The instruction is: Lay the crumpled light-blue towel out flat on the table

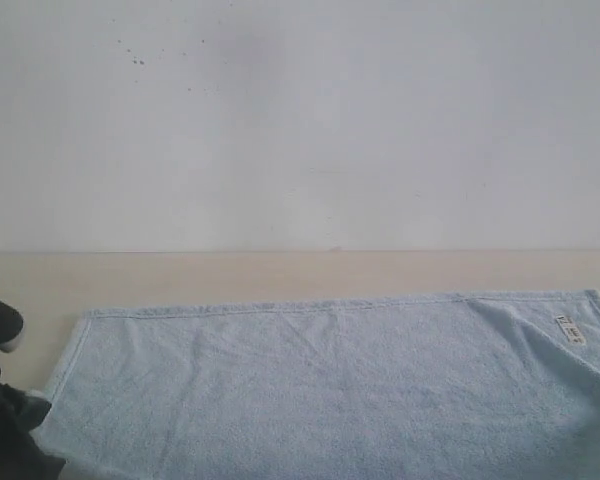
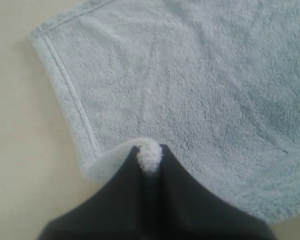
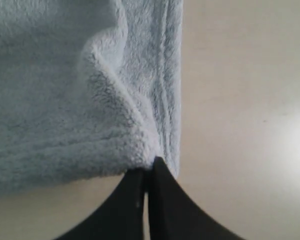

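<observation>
The left tool (image 2: 149, 150) and right tool (image 3: 147, 170) each pinch the towel (image 1: 330, 380), so one uneven tug could bunch it on the bench (image 1: 280, 270).

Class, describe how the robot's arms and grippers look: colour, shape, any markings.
The left gripper and right gripper have matte black fingers tapering to narrow tips. In the exterior view the left arm is black, with a rounded part bearing a small white mark.
</observation>
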`<state>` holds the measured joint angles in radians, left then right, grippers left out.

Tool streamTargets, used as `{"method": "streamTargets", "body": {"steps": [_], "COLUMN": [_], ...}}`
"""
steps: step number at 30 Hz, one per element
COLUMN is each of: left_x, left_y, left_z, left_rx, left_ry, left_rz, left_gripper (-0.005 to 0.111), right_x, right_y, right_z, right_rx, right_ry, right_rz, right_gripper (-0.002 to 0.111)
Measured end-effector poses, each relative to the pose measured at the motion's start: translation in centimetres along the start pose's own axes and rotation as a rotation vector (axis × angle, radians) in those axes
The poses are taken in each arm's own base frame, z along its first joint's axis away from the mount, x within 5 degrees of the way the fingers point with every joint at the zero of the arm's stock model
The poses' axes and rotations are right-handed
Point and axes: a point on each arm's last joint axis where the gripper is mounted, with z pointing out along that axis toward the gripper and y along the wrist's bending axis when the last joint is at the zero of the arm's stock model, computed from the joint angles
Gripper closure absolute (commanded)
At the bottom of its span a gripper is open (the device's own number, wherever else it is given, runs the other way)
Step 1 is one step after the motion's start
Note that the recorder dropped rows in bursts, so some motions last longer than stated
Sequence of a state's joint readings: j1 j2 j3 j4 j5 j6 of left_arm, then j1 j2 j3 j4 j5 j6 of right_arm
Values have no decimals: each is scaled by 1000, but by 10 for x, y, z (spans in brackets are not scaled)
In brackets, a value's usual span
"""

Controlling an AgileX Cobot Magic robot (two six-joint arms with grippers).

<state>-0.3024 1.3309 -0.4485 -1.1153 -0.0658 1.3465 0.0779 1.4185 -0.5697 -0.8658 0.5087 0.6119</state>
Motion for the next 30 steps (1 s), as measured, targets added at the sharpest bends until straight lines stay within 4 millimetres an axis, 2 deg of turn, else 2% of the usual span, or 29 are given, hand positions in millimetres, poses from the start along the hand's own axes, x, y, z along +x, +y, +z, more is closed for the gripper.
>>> {"method": "streamTargets", "body": {"steps": [4,7,9,11,13,16,18,21,23,26,28,30], "left_x": [11,15,19,22,24,27,27,23,11,-11,-25,-37], "left_y": [-3,-4,-5,-7,-8,-9,-8,-7,-2,12,23,33], "left_z": [0,0,0,0,0,0,0,-3,-10,-26,-38,-48], "left_rx": [7,11,21,32,40,46,42,30,-6,-116,-212,-306], "left_ry": [31,45,56,68,75,84,83,61,-2,-130,-213,-279], "left_rz": [4,7,7,3,-1,-18,-27,-35,-38,-49,-63,-71], "left_gripper": [103,97,86,71,53,34,28,29,30,31,45,72], "right_x": [15,22,25,28,29,31,31,25,13,-18,-39,-57], "right_y": [5,8,8,7,6,6,6,4,1,-9,-17,-23], "right_z": [4,5,5,5,4,4,5,3,0,-10,-19,-28], "right_rx": [-17,-28,-25,-15,-9,-6,-5,1,6,18,24,23], "right_ry": [51,90,120,148,165,175,174,158,121,28,-40,-112], "right_rz": [3,34,52,60,63,59,55,73,95,145,179,202], "right_gripper": [104,84,69,62,59,58,58,58,58,58,58,61]}}
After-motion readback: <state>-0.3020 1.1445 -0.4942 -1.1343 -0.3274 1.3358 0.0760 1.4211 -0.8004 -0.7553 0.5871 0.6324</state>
